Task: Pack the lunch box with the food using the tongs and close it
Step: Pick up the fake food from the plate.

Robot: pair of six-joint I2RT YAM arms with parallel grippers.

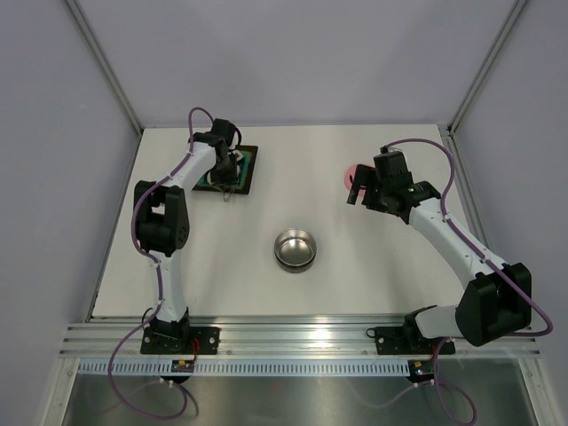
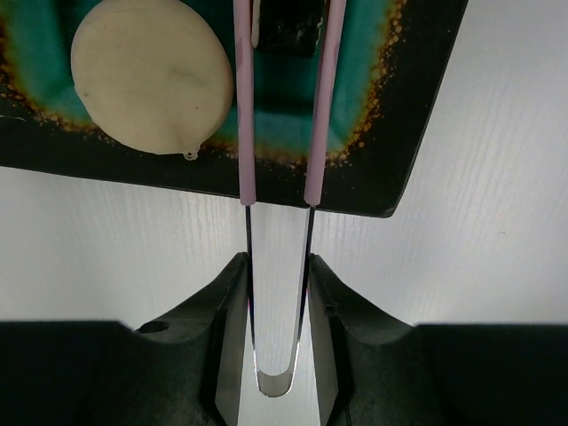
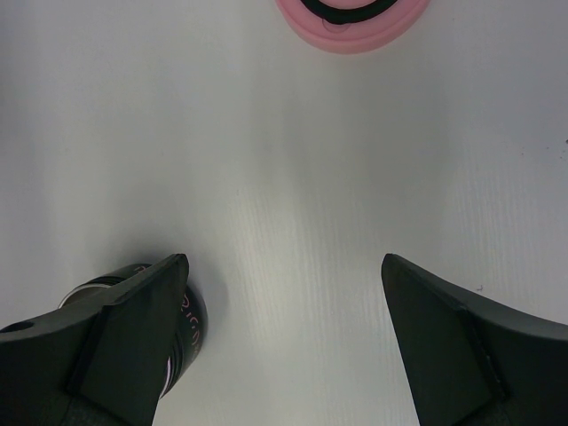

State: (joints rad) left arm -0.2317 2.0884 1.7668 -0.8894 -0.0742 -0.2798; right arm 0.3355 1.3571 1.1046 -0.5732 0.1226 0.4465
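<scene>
A white table is seen from above, with a round steel tin set open near its middle. Beyond the tin and to its left, well apart from it, a black tray with a teal inside is laid; much of it is covered by the left arm. Beyond the tin and to its right, also well apart, a pink lid with a black handle is laid flat on the table, partly hidden from above by the right arm.

The tongs are held farther from the tin than the lid is, over the tray. Their two pink arms are stretched across the tray's near rim and over its teal floor. A round beige food piece is seen in the tray just beside the tongs, not touched by them.

The left gripper is clamped on the tongs near their joined metal end, one finger pressed against each arm. The right gripper is held spread wide above bare table, just short of the lid, with nothing between its fingers.
</scene>
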